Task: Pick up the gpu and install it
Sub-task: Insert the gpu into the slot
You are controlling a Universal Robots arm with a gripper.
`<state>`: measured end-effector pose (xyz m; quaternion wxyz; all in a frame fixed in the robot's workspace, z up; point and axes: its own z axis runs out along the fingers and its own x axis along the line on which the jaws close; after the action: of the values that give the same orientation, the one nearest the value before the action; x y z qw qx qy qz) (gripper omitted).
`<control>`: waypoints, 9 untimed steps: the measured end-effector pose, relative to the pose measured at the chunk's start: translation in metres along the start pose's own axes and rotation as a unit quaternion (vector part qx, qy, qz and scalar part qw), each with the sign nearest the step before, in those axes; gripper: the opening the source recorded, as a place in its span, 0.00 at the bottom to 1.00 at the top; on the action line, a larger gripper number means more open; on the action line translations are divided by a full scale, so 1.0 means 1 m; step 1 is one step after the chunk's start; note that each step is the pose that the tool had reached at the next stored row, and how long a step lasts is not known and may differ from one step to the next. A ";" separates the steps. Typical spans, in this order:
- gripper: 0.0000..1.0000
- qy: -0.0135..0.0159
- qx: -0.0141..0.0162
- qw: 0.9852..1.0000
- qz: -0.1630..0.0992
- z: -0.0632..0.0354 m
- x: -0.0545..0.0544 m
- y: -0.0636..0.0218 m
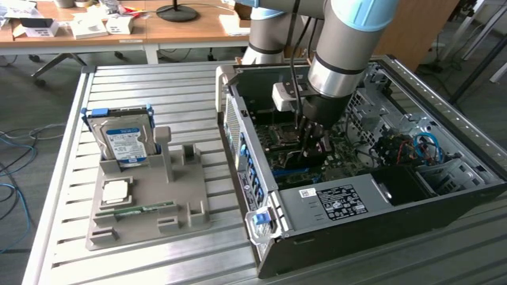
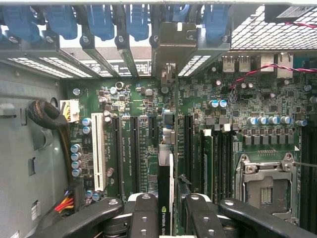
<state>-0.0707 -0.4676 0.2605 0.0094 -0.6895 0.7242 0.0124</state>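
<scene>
The gpu (image 2: 165,198) stands on edge between the gripper's (image 2: 170,214) two black fingers (image 2: 143,215), which are partly open around its upper edge; a strip of white lettering on the card shows between them. In the wrist view the card runs edge-on over the green motherboard (image 2: 233,129), lined up with the long dark expansion slots (image 2: 132,148), and its metal bracket (image 2: 173,47) reaches up to the row of rear slot covers with blue latches (image 2: 101,22). Whether the card's lower edge is seated in a slot or just above it cannot be told. A white slot (image 2: 98,153) lies off to one side of the card, and the metal CPU socket frame (image 2: 267,186) to the other.

In the exterior view the arm (image 1: 345,53) reaches down into the open computer case (image 1: 380,208), the gripper (image 1: 310,142) low over the board, near the middle of the chassis. To the exterior view's left, on the slatted metal table (image 1: 158,77), a grey parts holder (image 1: 151,202) carries a hard drive (image 1: 123,139) standing upright with a blue-white label, a CPU (image 1: 116,191) lying flat, and a narrow green memory stick (image 1: 146,208) lying flat in front of it
</scene>
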 end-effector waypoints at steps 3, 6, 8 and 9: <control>0.26 0.000 0.000 1.000 0.000 0.0000 0.000 0.0000; 0.26 0.000 0.000 1.000 0.000 0.0000 0.000 0.0000; 0.26 0.000 0.000 1.000 0.001 0.0000 0.000 0.0000; 0.26 0.000 0.000 1.000 0.001 0.0000 0.000 0.0000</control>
<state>-0.0707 -0.4675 0.2605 0.0093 -0.6890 0.7246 0.0123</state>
